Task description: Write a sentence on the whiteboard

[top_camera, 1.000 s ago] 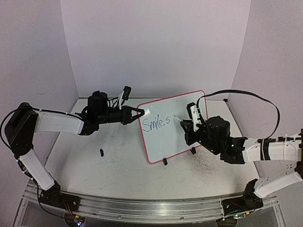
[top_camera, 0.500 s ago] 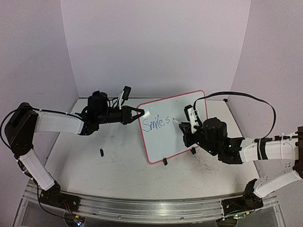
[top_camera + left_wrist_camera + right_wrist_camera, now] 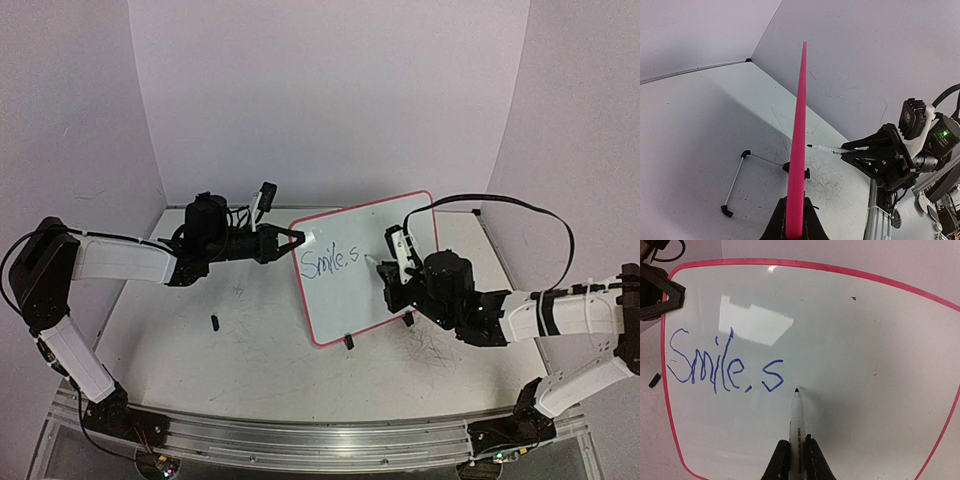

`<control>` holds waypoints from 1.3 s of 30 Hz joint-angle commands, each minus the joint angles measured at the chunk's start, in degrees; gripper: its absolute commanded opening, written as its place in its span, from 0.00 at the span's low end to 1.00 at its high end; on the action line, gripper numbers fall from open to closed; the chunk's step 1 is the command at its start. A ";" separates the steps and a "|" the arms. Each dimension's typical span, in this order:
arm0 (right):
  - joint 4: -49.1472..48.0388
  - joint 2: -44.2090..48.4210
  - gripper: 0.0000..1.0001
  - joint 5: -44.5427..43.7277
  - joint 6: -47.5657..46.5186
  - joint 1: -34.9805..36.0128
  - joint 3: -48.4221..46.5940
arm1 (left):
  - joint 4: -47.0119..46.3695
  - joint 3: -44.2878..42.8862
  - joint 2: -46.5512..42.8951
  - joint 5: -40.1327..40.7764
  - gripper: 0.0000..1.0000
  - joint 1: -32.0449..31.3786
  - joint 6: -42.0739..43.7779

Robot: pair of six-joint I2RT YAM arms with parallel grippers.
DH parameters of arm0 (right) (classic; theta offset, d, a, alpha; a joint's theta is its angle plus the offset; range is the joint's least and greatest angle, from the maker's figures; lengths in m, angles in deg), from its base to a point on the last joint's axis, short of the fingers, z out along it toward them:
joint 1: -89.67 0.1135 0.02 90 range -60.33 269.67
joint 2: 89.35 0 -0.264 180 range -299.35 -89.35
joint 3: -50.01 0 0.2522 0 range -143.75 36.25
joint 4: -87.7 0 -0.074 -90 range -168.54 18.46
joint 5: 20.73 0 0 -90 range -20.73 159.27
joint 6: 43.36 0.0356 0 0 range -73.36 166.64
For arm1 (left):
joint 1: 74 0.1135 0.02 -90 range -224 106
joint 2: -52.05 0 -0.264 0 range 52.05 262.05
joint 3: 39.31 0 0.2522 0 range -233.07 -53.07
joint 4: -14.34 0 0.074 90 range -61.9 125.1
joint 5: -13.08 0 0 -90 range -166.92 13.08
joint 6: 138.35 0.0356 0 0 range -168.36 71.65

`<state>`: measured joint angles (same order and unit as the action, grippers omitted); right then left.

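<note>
Right wrist has edged in toward the whiteboard (image 3: 850,330) over the last second; no new ink. My right gripper (image 3: 796,454) is clamped on the marker (image 3: 796,415), tip just right of the "s", contact unclear. I judge the next letter is about to start. My left gripper (image 3: 297,238) pinches the board's upper-left rim, steadying it upright. The sentence (image 3: 715,367) so far reads "Smile, s" in thin blue on the left half

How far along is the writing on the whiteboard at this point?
Done: the sentence so far reads "Smile, s" in blue on the whiteboard. In hand: the left gripper clamps the board's rim; the right gripper holds the marker, tip just right of the "s", contact unclear. Left: the remaining words.
</note>
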<state>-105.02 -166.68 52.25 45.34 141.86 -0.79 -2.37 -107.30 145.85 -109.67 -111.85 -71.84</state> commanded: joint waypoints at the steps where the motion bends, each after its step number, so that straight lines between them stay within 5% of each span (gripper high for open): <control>1: -2.88 -0.56 0.00 -0.59 -0.49 0.37 -2.95 | 6.48 1.07 -0.24 0.67 0.00 -0.40 3.97; 39: 1.44 -3.07 0.00 -2.18 5.63 1.83 -2.26 | 6.48 0.91 0.07 -0.04 0.00 -0.40 4.40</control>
<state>-105.21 -169.92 51.57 48.70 142.81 -3.85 -2.29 -107.30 145.85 -109.71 -111.82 -71.73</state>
